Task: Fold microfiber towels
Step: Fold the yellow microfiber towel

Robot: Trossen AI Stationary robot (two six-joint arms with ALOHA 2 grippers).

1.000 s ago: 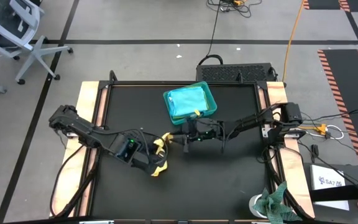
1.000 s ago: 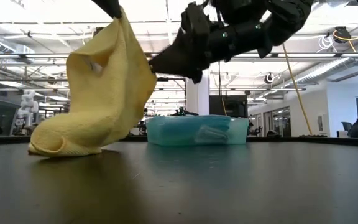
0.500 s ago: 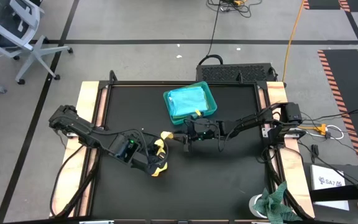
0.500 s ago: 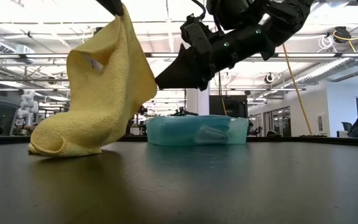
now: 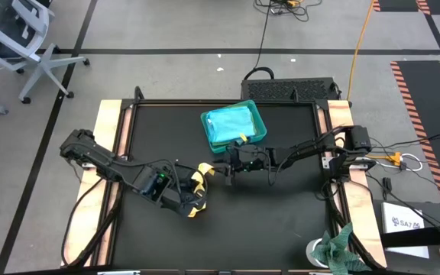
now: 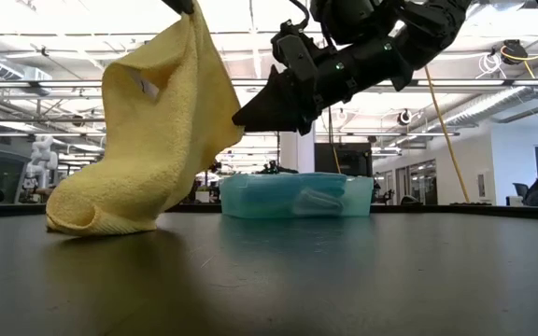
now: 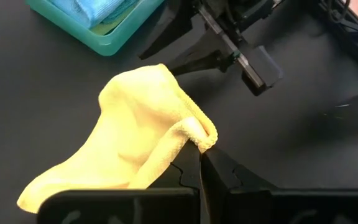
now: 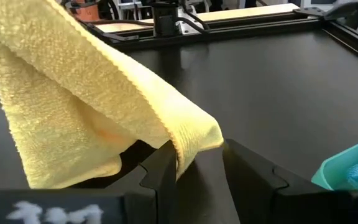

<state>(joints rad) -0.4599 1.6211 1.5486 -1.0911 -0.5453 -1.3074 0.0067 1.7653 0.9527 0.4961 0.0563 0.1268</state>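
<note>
Right gripper (image 8: 194, 163) crept nearer towel (image 6: 148, 121). Left gripper (image 7: 201, 160) pinched corner; right's jaws spread around edge beside tray (image 5: 260, 122). Spreading step; next, right must clamp.

I see grey floor (image 5: 166, 30) w/ black tape lines, office chair (image 5: 21, 34) upper left of frame, orange cable (image 5: 361, 38) upper right; ceiling strip lights (image 6: 54, 65) beyond surface.

yellow towel (image 6: 143, 131), teal tray (image 6: 292, 198)

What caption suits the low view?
Left gripper lifts a yellow towel as the open right gripper reaches its edge.
</note>
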